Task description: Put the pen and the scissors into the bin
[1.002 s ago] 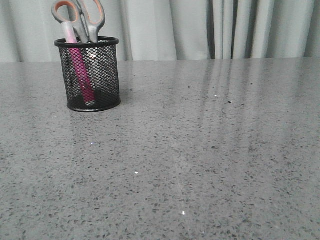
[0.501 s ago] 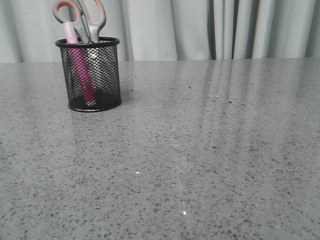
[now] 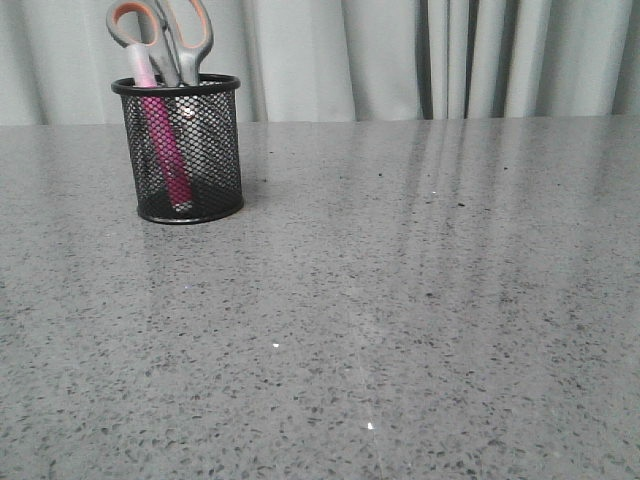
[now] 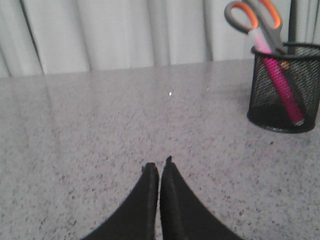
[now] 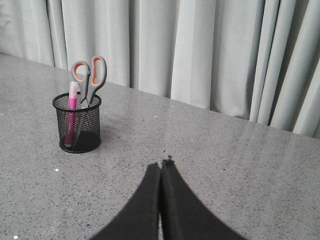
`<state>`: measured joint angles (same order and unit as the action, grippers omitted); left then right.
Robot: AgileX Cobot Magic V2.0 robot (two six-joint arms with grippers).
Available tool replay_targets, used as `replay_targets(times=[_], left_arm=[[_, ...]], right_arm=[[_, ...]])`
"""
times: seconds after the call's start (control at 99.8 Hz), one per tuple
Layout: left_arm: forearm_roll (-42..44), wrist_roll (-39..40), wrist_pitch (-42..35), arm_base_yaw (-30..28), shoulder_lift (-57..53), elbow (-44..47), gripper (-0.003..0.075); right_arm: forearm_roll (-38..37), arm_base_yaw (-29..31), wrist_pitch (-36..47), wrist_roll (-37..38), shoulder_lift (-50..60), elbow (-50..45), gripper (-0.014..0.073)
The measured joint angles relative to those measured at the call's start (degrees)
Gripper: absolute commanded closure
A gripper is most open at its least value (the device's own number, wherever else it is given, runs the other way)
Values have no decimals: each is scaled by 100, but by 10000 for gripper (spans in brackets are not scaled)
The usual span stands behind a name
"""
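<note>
The black mesh bin [image 3: 188, 150] stands at the far left of the table. The pink pen [image 3: 160, 140] leans inside it, its pale cap above the rim. The scissors [image 3: 165, 38] stand in it too, blades down, grey-and-orange handles sticking up. The bin also shows in the left wrist view [image 4: 285, 87] and the right wrist view [image 5: 77, 122], with pen [image 4: 282, 85] [image 5: 71, 112] and scissors [image 4: 255, 20] [image 5: 90, 75] inside. My left gripper [image 4: 159, 164] is shut and empty, low over bare table away from the bin. My right gripper [image 5: 164, 162] is shut and empty, well back from the bin. Neither arm shows in the front view.
The grey speckled table [image 3: 400, 300] stretches wide to the right and front of the bin. Pale curtains [image 3: 400, 50] hang behind the table's far edge.
The front view has shifted very slightly; the bin, pen and scissors have not moved.
</note>
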<state>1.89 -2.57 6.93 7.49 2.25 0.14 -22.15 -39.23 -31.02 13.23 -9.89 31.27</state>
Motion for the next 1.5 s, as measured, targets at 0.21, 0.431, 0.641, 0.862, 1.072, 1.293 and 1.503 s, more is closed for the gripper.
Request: replay_targets(times=[0.21,0.431,0.641,0.862,1.072,1.293,1.503], left_arm=[[-63,48,799,-387,-249,0,739],[-74,56,1212,-785,-249,0,739],[-74,56,1212,-849,-249,0,739],[-74,56,1212,-860,-249,0,739],[-74,56,1212,-860,-249,0,739],[-74,56,1212,-860,-249,0,739],[-74,56,1212,-860,-249,0,739]], right_arm=[[0,0,0,0,0,0,663],[0,0,0,0,0,0,663],[0,0,0,0,0,0,663],[0,0,0,-8,0,0,663],[0,0,0,-8,0,0,663],[-153,318,60,-34,13,-431,663],[709,1801,1704,-838,13,-1894,663]])
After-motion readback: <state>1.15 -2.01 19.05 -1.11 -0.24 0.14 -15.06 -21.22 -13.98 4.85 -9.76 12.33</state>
